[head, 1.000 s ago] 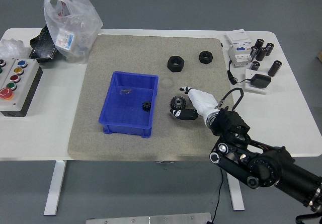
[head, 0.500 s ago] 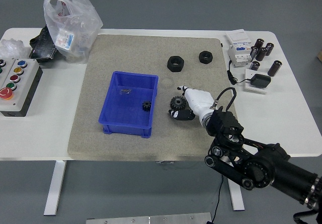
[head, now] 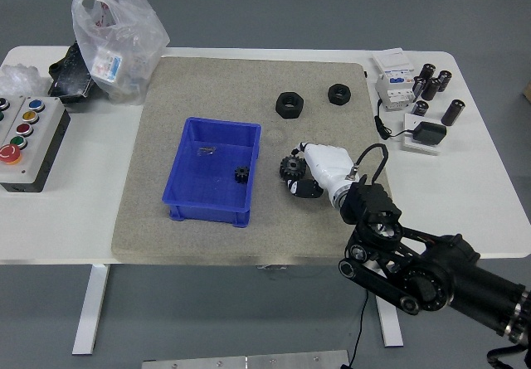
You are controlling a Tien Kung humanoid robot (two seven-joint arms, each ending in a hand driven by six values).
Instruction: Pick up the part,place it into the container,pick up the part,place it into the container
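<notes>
A blue bin stands on the grey mat and holds a small black gear. My right hand, white with black fingers, is curled around a second black gear just right of the bin, low over the mat. Two black hex nuts lie farther back on the mat. The left arm does not show.
A button box sits at the left edge, with a plastic bag and a black tray behind it. At the right are breakers, several black cylinders and a black adapter.
My right hand has closed in on the gear and shifted slightly left and back with it, toward the bin.
</notes>
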